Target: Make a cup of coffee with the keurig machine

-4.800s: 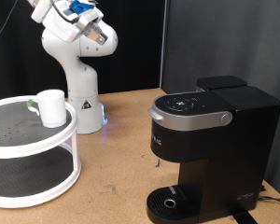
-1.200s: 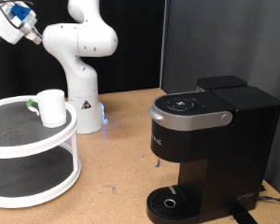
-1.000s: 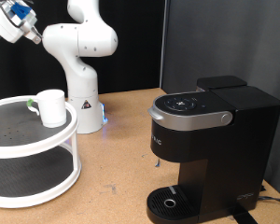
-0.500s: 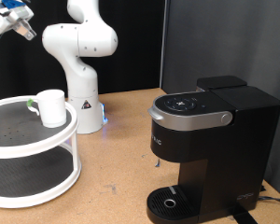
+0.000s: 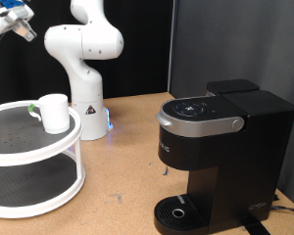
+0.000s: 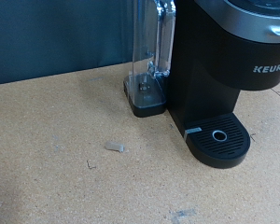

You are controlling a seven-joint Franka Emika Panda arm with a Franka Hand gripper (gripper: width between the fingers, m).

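Note:
The white cup (image 5: 55,113) stands upright on the top tier of a white round two-tier stand (image 5: 10,155), with a bit of green tape on its handle. The black keurig machine (image 5: 220,157) stands at the exterior view's right with its lid down and its round drip tray (image 5: 176,211) bare. My gripper (image 5: 24,29) is high at the exterior view's top left corner, above the stand and far from the cup and the machine. Its fingers do not show in the wrist view, which looks at the machine (image 6: 224,65), its clear water tank (image 6: 149,56) and its drip tray (image 6: 219,137).
The white arm base (image 5: 86,113) stands behind the stand. The tabletop is light brown wood, with a small scrap (image 6: 114,146) lying on it near the machine. Dark curtains close off the back.
The hand has swung from above the arm base to the exterior view's top left corner, and in the last second crept a little further up. Cup and machine have not moved.

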